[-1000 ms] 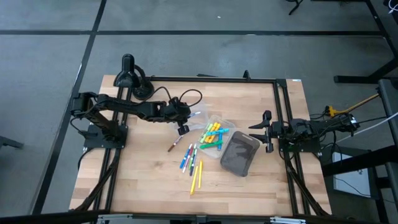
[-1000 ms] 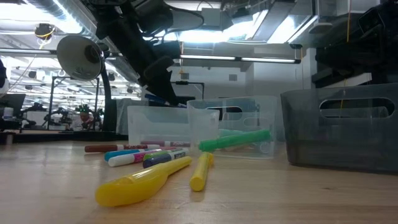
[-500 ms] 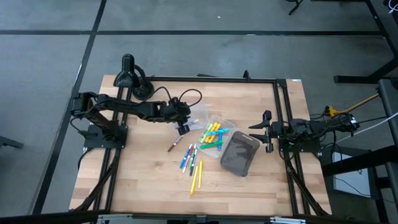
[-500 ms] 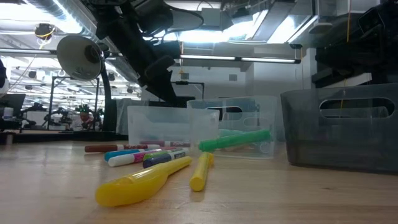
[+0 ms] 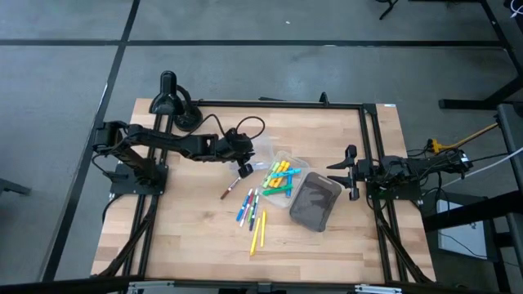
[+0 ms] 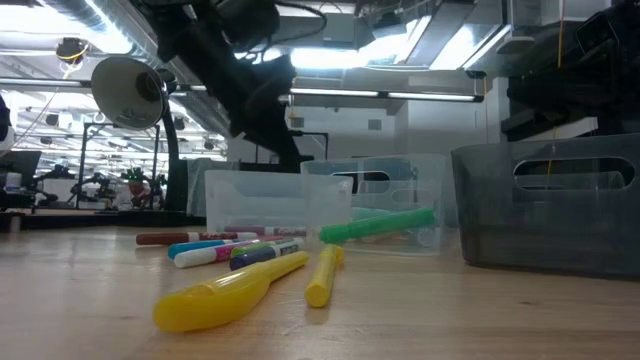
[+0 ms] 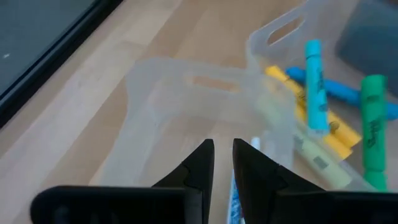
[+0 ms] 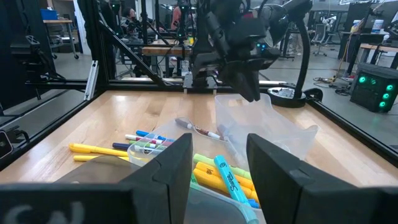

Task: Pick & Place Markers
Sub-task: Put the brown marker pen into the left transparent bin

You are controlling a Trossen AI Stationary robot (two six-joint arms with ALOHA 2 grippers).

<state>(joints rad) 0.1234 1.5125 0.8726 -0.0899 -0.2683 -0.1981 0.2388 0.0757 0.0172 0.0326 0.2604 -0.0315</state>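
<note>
Left gripper (image 5: 243,169) hangs above the near-empty clear tray (image 5: 263,155) at mid-table, fingers (image 7: 194,172) drawn close with only a narrow slot between them. In the left wrist view a thin blue-and-white marker (image 7: 235,186) shows in that slot; it lies in the tray below, not held by the fingers. Directly below lies the tray's clear wall with its handle cut-out.

Right gripper (image 5: 350,173) waits at the table's right side, clear of the work, fingers (image 8: 168,162) partly open and holding nothing.

Markers (image 5: 280,177): a batch of yellow, green and light blue ones lies in the second clear tray (image 5: 296,162), which touches the first. Loose markers (image 5: 248,206) lie on the wooden table (image 5: 196,237) in front of the trays: several blue and mixed-colour ones side by side, two long yellow ones (image 5: 258,232) nearest the table's front edge, and one dark red marker (image 5: 229,191) apart on the left arm's side. In the low view a green marker (image 6: 377,224) rests tilted against the tray front.

The dark grey bin (image 5: 315,202) stands just beside the trays, toward the right arm. Its contents cannot be made out
</note>
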